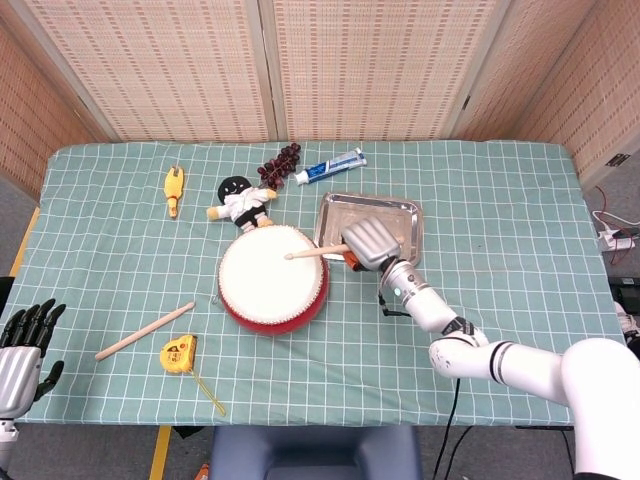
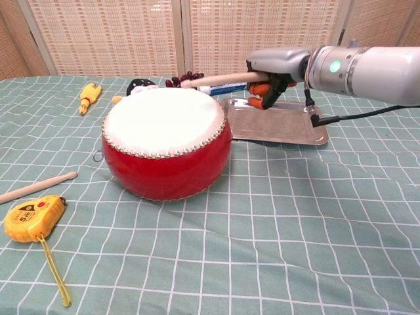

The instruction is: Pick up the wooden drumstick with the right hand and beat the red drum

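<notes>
Above the red drum (image 2: pixel 167 157) with white head, pale wooden drumstick (image 2: pixel 220 79) gripped in right hand (image 2: pixel 275 72), tip raised

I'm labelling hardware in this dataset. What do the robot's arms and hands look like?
The right arm is glossy white with a grey wrist section, a glowing green status light and a thin black cable alongside. The right hand has a silver-grey shell with orange finger parts. The left hand has black fingers on a silver body.

Drum (image 1: pixel 272 279) mid-table; tray (image 1: pixel 401 214) right behind it; tape measure (image 1: pixel 178 352) front-left.
</notes>
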Robot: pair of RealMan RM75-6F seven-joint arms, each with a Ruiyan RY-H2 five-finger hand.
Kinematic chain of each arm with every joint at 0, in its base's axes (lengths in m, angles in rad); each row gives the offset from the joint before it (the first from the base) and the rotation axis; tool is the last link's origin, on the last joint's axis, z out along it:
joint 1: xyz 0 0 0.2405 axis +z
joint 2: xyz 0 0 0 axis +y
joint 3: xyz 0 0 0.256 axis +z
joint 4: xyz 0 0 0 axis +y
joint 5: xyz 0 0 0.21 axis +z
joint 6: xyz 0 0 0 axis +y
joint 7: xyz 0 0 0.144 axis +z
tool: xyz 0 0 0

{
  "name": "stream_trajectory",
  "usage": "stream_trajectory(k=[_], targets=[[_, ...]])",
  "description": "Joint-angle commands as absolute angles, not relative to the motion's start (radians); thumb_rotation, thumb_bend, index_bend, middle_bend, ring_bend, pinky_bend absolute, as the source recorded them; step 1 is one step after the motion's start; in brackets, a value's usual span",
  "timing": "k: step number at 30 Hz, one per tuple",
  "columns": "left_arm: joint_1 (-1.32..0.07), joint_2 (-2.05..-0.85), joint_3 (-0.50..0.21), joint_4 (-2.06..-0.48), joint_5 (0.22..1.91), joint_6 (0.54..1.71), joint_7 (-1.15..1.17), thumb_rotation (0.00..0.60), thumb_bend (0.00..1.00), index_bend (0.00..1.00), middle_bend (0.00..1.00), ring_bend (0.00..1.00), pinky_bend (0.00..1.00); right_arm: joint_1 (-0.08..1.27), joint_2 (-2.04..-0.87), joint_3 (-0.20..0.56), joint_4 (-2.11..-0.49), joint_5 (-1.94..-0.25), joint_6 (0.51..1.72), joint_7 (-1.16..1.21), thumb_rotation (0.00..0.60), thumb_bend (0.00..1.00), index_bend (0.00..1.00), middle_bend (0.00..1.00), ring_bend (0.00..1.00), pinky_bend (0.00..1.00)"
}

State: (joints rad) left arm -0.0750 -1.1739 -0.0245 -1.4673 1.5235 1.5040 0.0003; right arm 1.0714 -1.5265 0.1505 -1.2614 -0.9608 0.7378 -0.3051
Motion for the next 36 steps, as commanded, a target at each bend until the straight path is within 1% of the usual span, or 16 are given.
stream_trajectory(k=[1, 5, 8, 11, 14, 16, 19, 23, 27, 28, 30, 32, 36], targets=[[-0.075, -1.175, -0.024, -1.468, 1.523, 1.503, 0.001, 0.600, 0.32, 0.00, 0.00, 0.00, 0.00, 1.091, -1.571, 0.111, -1.209, -0.949, 0.750, -0.445, 0.600, 0.54, 1.00, 1.00, 1.00, 1.00], [-0.074, -1.175, -0.023, -1.466, 1.521, 1.502, 0.000, 0.600, 0.32, 0.00, 0.00, 0.00, 0.00, 1.066, -1.576, 0.167, -1.238, -0.956, 0.803, -0.370, 0.600, 0.54, 1.00, 1.00, 1.00, 1.00], [-0.073, -1.172, -0.023, -1.464, 1.520, 1.502, -0.002, 0.600, 0.32, 0.00, 0.00, 0.00, 0.00, 1.031, -1.571, 0.228, -1.265, -0.995, 0.853, -0.226, 0.600, 0.54, 1.00, 1.00, 1.00, 1.00], [-0.073, -1.172, -0.024, -1.464, 1.520, 1.503, -0.003, 0.600, 0.32, 0.00, 0.00, 0.00, 0.00, 1.023, -1.568, 0.239, -1.270, -1.007, 0.857, -0.187, 0.600, 0.54, 1.00, 1.00, 1.00, 1.00], [-0.073, -1.172, -0.024, -1.466, 1.525, 1.508, -0.005, 0.600, 0.32, 0.00, 0.00, 0.00, 0.00, 0.995, -1.563, 0.272, -1.284, -1.029, 0.856, -0.060, 0.600, 0.54, 1.00, 1.00, 1.00, 1.00], [-0.074, -1.172, -0.023, -1.467, 1.528, 1.508, -0.004, 0.600, 0.32, 0.00, 0.00, 0.00, 0.00, 0.993, -1.565, 0.254, -1.267, -1.050, 0.833, -0.052, 0.600, 0.54, 1.00, 1.00, 1.00, 1.00], [-0.073, -1.172, -0.022, -1.467, 1.527, 1.508, -0.004, 0.600, 0.32, 0.00, 0.00, 0.00, 0.00, 1.008, -1.571, 0.215, -1.229, -1.062, 0.783, -0.112, 0.600, 0.54, 1.00, 1.00, 1.00, 1.00], [-0.072, -1.172, -0.022, -1.467, 1.525, 1.508, -0.004, 0.600, 0.32, 0.00, 0.00, 0.00, 0.00, 1.039, -1.598, 0.156, -1.170, -1.063, 0.761, -0.302, 0.600, 0.54, 1.00, 1.00, 1.00, 1.00], [-0.073, -1.173, -0.022, -1.467, 1.525, 1.506, -0.005, 0.600, 0.32, 0.00, 0.00, 0.00, 0.00, 1.055, -1.617, 0.143, -1.157, -1.024, 0.764, -0.434, 0.600, 0.54, 1.00, 1.00, 1.00, 1.00], [-0.073, -1.173, -0.022, -1.467, 1.525, 1.505, -0.006, 0.600, 0.32, 0.00, 0.00, 0.00, 0.00, 1.053, -1.619, 0.152, -1.166, -1.019, 0.774, -0.433, 0.600, 0.54, 1.00, 1.00, 1.00, 1.00], [-0.072, -1.173, -0.021, -1.466, 1.524, 1.504, -0.008, 0.600, 0.32, 0.00, 0.00, 0.00, 0.00, 1.036, -1.622, 0.195, -1.197, -1.030, 0.813, -0.353, 0.600, 0.54, 1.00, 1.00, 1.00, 1.00], [-0.072, -1.173, -0.021, -1.463, 1.523, 1.503, -0.008, 0.600, 0.32, 0.00, 0.00, 0.00, 0.00, 1.007, -1.623, 0.248, -1.227, -1.061, 0.859, -0.208, 0.600, 0.54, 1.00, 1.00, 1.00, 1.00], [-0.072, -1.173, -0.023, -1.462, 1.522, 1.505, -0.010, 0.600, 0.32, 0.00, 0.00, 0.00, 0.00, 0.966, -1.622, 0.314, -1.242, -1.120, 0.915, 0.032, 0.600, 0.54, 1.00, 1.00, 1.00, 1.00]])
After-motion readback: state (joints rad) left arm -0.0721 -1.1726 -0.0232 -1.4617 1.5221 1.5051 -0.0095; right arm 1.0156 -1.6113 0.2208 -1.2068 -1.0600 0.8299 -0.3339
